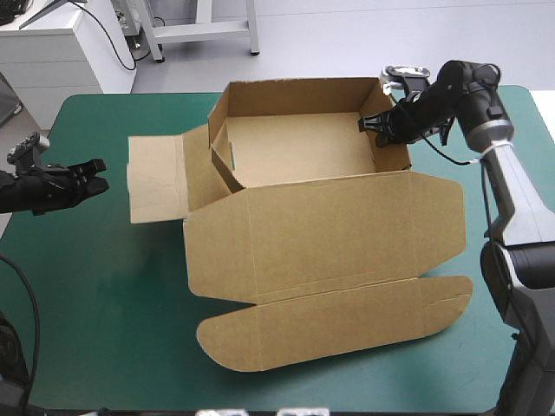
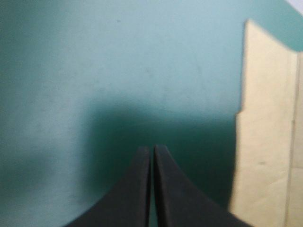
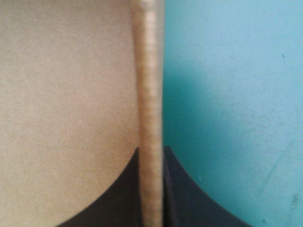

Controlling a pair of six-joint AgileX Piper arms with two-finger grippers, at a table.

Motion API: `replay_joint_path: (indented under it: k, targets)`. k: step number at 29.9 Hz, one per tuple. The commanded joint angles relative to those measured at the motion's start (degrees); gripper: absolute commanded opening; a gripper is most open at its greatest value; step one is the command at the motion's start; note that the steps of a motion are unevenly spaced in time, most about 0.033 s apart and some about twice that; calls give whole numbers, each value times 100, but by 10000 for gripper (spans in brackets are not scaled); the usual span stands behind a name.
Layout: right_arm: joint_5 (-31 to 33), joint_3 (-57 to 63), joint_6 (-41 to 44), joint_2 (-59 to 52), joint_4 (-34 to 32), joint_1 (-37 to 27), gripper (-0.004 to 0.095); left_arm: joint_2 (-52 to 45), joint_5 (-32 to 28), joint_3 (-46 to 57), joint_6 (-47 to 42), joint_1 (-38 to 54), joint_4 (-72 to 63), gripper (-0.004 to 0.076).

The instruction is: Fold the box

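The brown box (image 1: 295,152) stands in the middle of the table as an open tray, back and side walls raised. Its lid (image 1: 329,251) lies flat toward the front edge with its rounded flap (image 1: 338,325) spread out. A left flap (image 1: 156,178) sticks out in the air above the cover. My right gripper (image 1: 378,124) is shut on the top of the right wall; in its wrist view the wall's edge (image 3: 149,94) runs between the fingers (image 3: 182,189). My left gripper (image 1: 97,173) hovers shut left of that flap, apart from it. Its own view shows the flap (image 2: 270,142) ahead to one side.
Teal-green cover (image 1: 104,286) lies bare between my left gripper and the box's left flap, and along the front left. The lid's rounded flap reaches close to the table's front edge. The right arm (image 1: 512,199) runs along the table's right side.
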Motion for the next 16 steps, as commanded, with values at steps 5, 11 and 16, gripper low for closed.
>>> replay_joint_path:
  k: [5, 11, 16]
  targets:
    - [-2, -168, -260, -796, 1423, -525, -20, 263, 879, -183, 1069, 15, -2763, 1]
    - [-2, -168, -374, -1028, 1538, -525, -21, 286, 1483, -183, 1532, -143, -4032, -8]
    - [-13, -159, -482, -1028, 1919, -486, -18, 238, 2028, -183, 1708, -380, -4421, -8]
